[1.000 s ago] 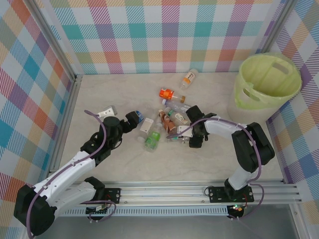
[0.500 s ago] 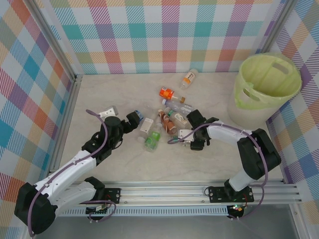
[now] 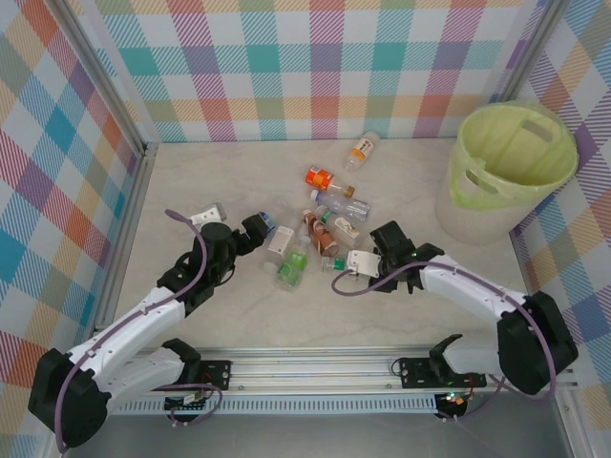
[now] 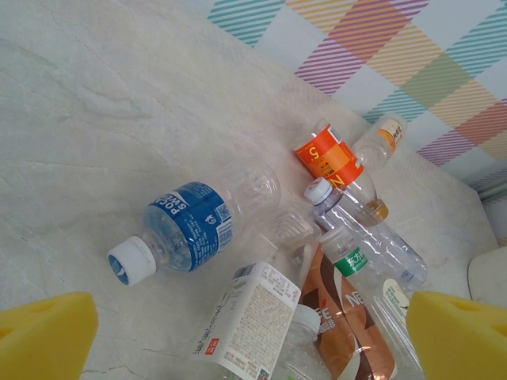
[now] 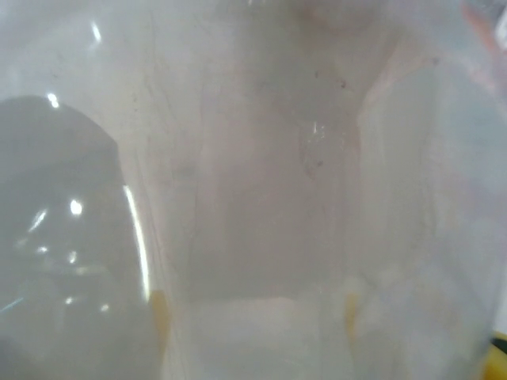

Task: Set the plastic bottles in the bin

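About nine plastic bottles are counted on the surface, most of them piled at centre. One bin is set far right, well apart from the pile. The left end effector is held released just beside a blue-labelled bottle, whose label is read in the left wrist view but half hidden from above. The right end effector is clenched on a green-labelled bottle beside the pile. In the right wrist view, clear plastic is seen pressed against the lens.

Robot test cell, plaid fabric walls, aluminium frame rails, marble-look tabletop
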`<action>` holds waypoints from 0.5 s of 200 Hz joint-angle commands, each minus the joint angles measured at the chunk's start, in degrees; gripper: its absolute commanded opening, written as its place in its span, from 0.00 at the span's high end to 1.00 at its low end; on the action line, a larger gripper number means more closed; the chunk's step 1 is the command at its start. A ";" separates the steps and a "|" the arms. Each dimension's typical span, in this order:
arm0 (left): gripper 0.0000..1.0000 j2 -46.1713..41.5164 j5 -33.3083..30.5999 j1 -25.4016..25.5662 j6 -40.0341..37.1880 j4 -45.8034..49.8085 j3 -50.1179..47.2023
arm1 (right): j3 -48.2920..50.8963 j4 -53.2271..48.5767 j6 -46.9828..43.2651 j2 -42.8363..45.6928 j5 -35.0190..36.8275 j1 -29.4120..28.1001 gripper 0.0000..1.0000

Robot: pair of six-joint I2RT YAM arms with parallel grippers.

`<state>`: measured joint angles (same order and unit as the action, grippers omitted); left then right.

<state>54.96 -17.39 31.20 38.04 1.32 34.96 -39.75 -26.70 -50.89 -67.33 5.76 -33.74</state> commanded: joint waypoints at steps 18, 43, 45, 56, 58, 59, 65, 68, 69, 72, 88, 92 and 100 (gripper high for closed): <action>0.00 1.94 1.40 -0.70 0.64 -1.89 1.04 | -0.27 6.64 8.47 4.97 -6.93 -0.22 0.58; 0.00 4.15 2.53 -0.70 0.89 -1.96 2.19 | -0.78 10.94 15.26 4.99 -9.52 0.64 0.59; 0.00 4.27 2.67 -0.70 0.89 -1.88 2.28 | -0.75 11.38 15.77 5.01 -9.93 0.72 0.59; 0.00 5.06 3.20 -0.70 1.03 -1.78 2.69 | -0.53 13.91 18.64 5.09 -11.53 1.19 0.59; 0.00 5.13 3.27 -0.72 1.12 -1.75 2.73 | -0.51 14.54 19.23 5.04 -11.77 1.32 0.59; 0.00 5.15 3.25 -0.71 1.10 -1.75 2.78 | -0.42 14.73 19.51 5.03 -11.89 1.36 0.59; 0.00 5.38 3.39 -0.70 1.21 -1.61 2.89 | -0.26 16.55 21.75 5.02 -12.43 1.83 0.59; 0.00 5.48 3.45 -0.70 1.27 -1.59 2.87 | -0.23 17.43 22.98 5.02 -12.78 2.10 0.59; 0.00 5.45 3.43 -0.70 1.30 -1.59 2.90 | -0.19 17.76 23.40 5.02 -12.87 2.18 0.59; 0.00 5.51 3.43 -0.70 1.34 -1.63 2.90 | -0.13 18.64 24.63 4.95 -13.15 2.51 0.59; 0.00 5.65 3.00 -0.70 1.70 -1.42 2.92 | 0.05 23.67 32.04 4.62 -13.67 4.50 0.58; 0.00 5.54 2.97 -0.71 1.80 -1.35 2.90 | -0.05 24.73 33.96 4.50 -13.55 5.03 0.57; 0.00 5.48 2.85 -0.71 1.86 -1.26 2.99 | -0.14 26.61 37.43 4.34 -13.11 6.12 0.57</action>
<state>60.55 -14.79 31.18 38.85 0.95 35.83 -39.53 -10.76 -27.86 -62.85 -4.71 -30.24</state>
